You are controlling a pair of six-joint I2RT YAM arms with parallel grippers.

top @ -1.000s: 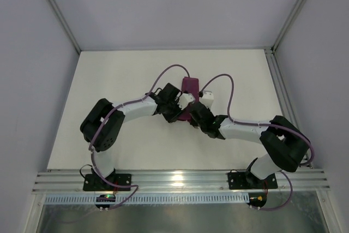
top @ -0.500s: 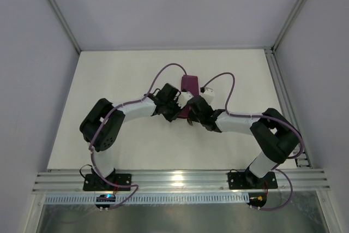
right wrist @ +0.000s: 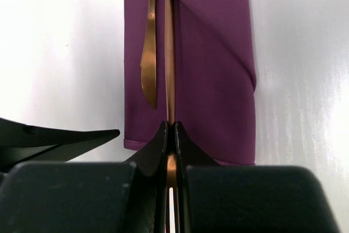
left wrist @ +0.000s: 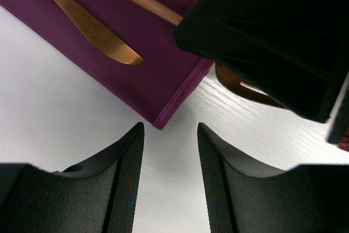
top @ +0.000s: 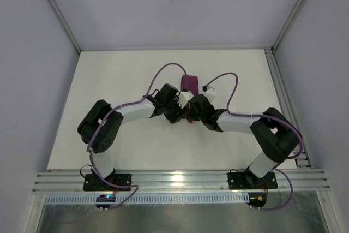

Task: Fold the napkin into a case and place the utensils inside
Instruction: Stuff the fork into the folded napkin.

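Note:
The magenta-purple napkin lies folded as a long narrow case point(right wrist: 215, 64) in mid-table point(top: 190, 83). A copper knife point(right wrist: 148, 64) lies in its pocket with the blade ending short of the near edge. Beside it the fork's copper handle point(right wrist: 170, 47) runs under the diagonal flap. My right gripper point(right wrist: 170, 126) is shut on that handle at the case's near edge, and the fork's head point(left wrist: 245, 88) lies behind the fingers over the table. My left gripper point(left wrist: 169, 129) is open just off the case's near left corner point(left wrist: 159, 124), with nothing between its fingers.
The white table point(top: 120, 80) is enclosed by grey walls, with a metal rail point(top: 276, 85) along its right side. Both wrists crowd together at the case's near end point(top: 188, 114). The left finger point(right wrist: 60, 140) sits close beside my right gripper.
The left gripper's jaws closed partway and have now opened wider. The right arm has pushed forward toward the case with the fork.

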